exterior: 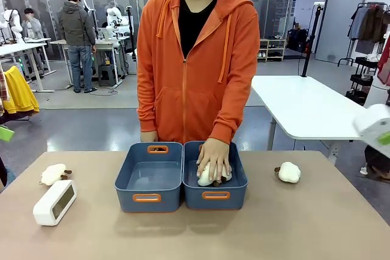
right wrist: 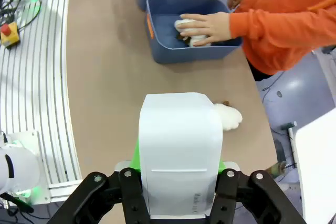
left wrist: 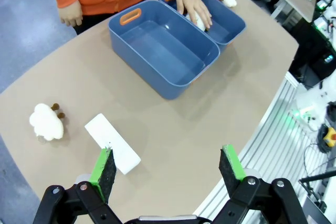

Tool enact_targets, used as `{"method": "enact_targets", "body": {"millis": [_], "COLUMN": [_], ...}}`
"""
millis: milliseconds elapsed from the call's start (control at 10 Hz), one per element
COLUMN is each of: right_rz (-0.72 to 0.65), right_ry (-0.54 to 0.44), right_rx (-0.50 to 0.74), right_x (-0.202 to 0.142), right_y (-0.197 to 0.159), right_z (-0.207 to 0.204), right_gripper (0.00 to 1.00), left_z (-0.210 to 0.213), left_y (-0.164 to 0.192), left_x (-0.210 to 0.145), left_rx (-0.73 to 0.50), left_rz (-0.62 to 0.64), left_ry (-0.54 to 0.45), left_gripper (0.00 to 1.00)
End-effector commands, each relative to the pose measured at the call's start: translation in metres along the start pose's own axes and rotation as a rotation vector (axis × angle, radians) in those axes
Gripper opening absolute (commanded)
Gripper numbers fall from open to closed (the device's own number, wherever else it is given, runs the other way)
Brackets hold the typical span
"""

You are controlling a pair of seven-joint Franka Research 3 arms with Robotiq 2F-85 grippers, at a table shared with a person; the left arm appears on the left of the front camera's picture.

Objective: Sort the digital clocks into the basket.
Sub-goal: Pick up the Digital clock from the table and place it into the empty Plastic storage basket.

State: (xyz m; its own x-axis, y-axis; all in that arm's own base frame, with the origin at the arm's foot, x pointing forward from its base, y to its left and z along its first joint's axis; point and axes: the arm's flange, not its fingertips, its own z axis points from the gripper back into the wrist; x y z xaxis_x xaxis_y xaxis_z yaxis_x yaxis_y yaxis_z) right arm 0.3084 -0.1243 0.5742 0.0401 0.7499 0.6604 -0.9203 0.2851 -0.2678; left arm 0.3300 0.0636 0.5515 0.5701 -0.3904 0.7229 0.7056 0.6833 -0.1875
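Note:
One digital clock, white with a greyish screen, lies on the table at the near left. My left gripper hovers open above the table, with that clock just past its left finger. A second white clock sits upright between the green pads of my right gripper, which is shut on it high over the table's right side; it also shows at the right edge. The left basket is blue and empty. In the right one a person's hand presses on a plush sheep.
A plush sheep lies behind the left clock and another sits right of the tubs. The person in an orange hoodie stands at the far edge. Bare tabletop stretches in front of the tubs.

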Motion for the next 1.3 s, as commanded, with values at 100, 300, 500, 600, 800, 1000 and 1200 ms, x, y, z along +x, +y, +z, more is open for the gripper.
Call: {"method": "enact_targets", "body": {"millis": [100,300,500,600,800,1000,1200], "right_rz": [0.03,0.052,0.078,0.115,0.239,0.343,0.464], "right_ry": [-0.05,-0.028,-0.001,0.018,0.074,0.13,0.131], "right_rx": [-0.003,0.009,0.027,0.054,0.08,0.095,-0.004], "right_x": [0.004,0.015,0.03,0.048,0.111,0.2,0.273], "right_y": [0.001,-0.002,-0.008,-0.01,-0.007,-0.002,0.014], "right_z": [-0.01,-0.015,-0.023,-0.034,-0.066,-0.129,-0.187], "right_gripper": [0.0,0.0,0.0,0.0,0.0,0.0,0.0], "left_z": [0.001,0.001,0.001,0.001,0.001,0.001,0.001], "left_y": [0.002,0.002,0.002,0.002,0.002,0.002,0.002], "left_x": [0.001,0.001,0.001,0.001,0.001,0.001,0.001], "left_rx": [-0.02,-0.02,-0.02,-0.02,-0.02,-0.02,-0.02], "left_rz": [-0.017,-0.017,-0.017,-0.017,-0.017,-0.017,-0.017], "left_ry": [-0.006,-0.006,-0.006,-0.006,-0.006,-0.006,-0.006], "left_gripper": [1.0,1.0,1.0,1.0,1.0,1.0,1.0]}}
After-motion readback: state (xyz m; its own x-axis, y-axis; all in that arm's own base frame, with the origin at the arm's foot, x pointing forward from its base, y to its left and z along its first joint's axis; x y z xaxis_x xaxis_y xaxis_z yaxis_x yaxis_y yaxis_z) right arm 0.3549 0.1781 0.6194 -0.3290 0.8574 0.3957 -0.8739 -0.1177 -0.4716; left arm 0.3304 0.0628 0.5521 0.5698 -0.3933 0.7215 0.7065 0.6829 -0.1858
